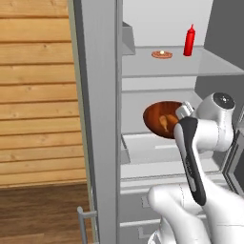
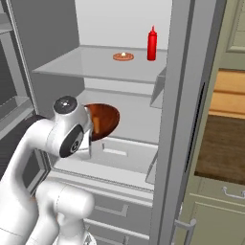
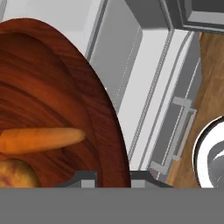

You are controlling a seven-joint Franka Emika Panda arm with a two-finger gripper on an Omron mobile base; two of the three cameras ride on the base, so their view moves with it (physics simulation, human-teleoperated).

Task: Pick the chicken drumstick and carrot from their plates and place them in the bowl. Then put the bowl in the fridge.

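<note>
The reddish-brown bowl hangs tilted inside the open fridge, under the upper glass shelf and above the white lower shelf. My gripper is shut on the bowl's near rim, one fingertip on each side of it. The orange carrot lies inside the bowl. Beside it sits the tan chicken drumstick. The plates are out of view.
A red sauce bottle and a small flat round item stand on the upper shelf. The fridge door is open at the right. Grey drawers lie below.
</note>
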